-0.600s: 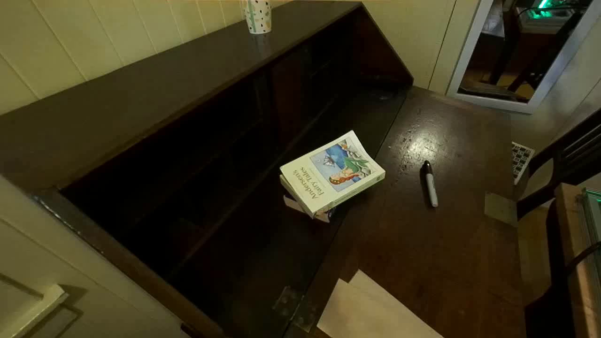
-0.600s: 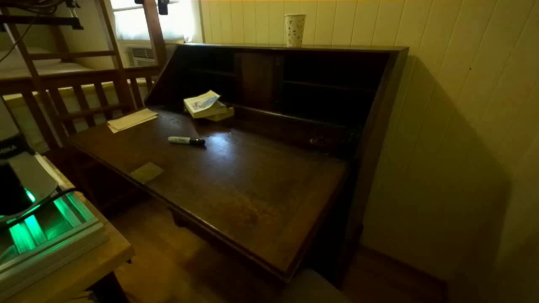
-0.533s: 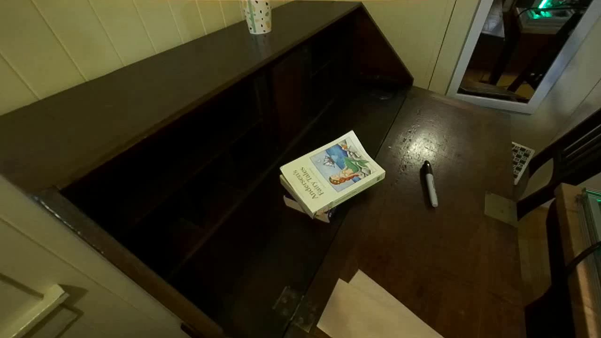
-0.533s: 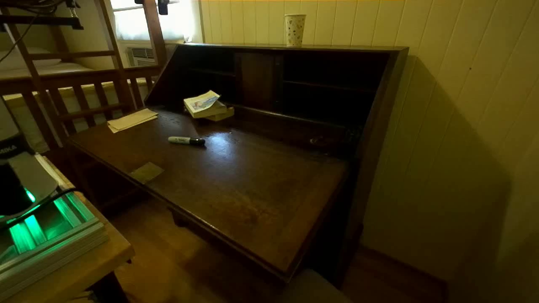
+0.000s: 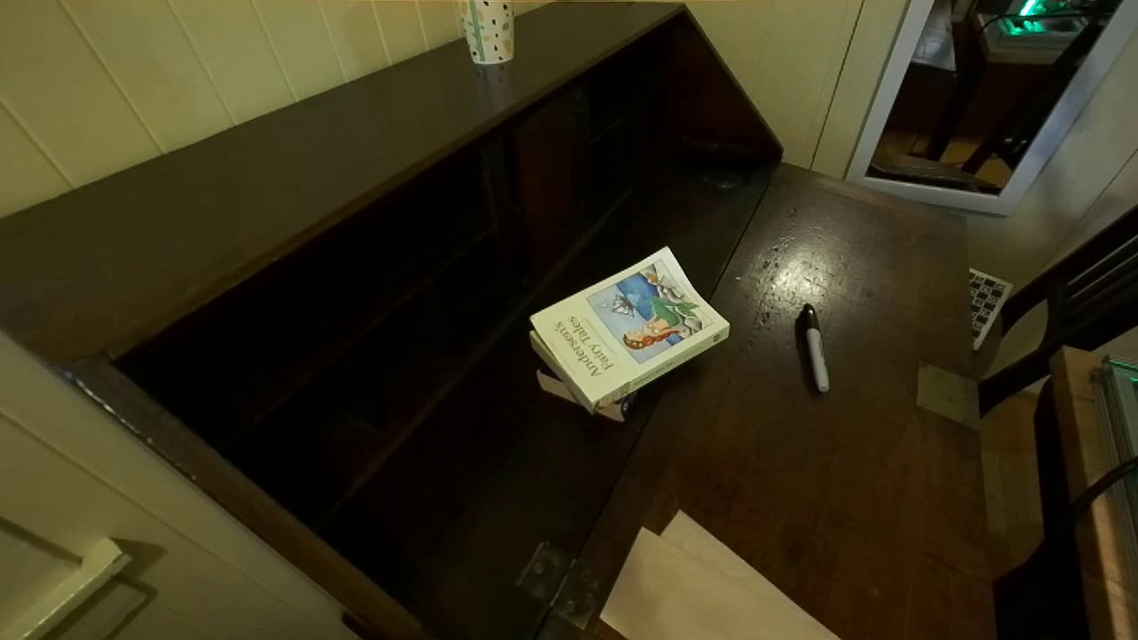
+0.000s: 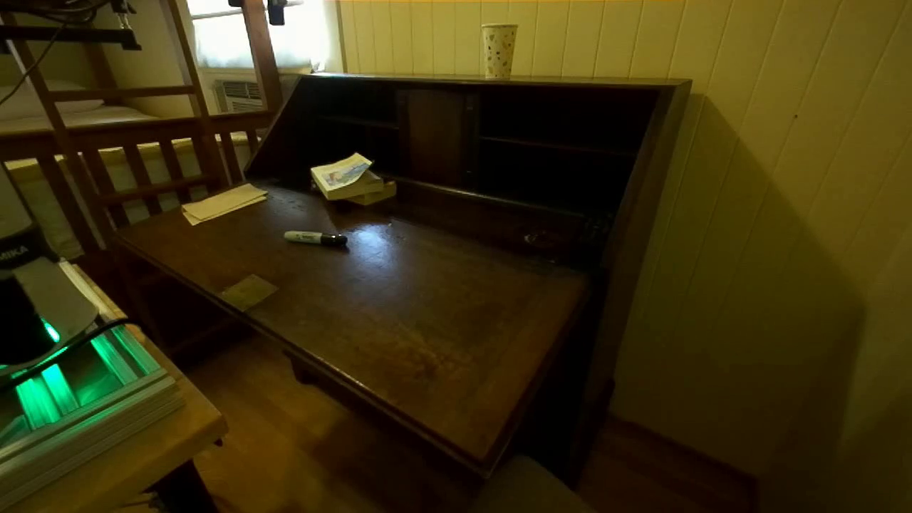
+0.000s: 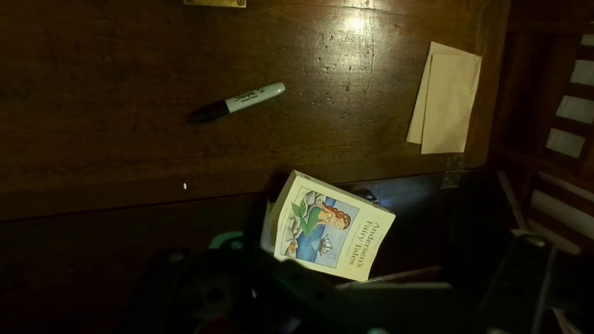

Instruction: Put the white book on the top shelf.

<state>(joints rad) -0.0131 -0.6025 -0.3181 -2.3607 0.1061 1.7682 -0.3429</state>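
The white book point(image 5: 629, 324) lies face up, tilted, on top of another book point(image 5: 615, 409) on the inner strip of the dark wooden desk. The white book also shows in an exterior view point(image 6: 342, 174) and in the wrist view point(image 7: 327, 227). Wide dark recesses run along the desk's back, with upper ones point(image 6: 566, 114) beside the end boards; I cannot tell which is the top shelf. My gripper point(image 7: 366, 215) is open in the wrist view, its dark fingers spread on either side of the white book. It is well above the book.
A marker point(image 5: 816, 351) and folded papers point(image 5: 702, 578) lie on the desk's fold-down board. A speckled cup point(image 6: 499, 51) stands on the desk's top. A robot arm link point(image 6: 43, 285) and a table with green light stand at the edge. A ladder point(image 6: 57, 107) stands behind.
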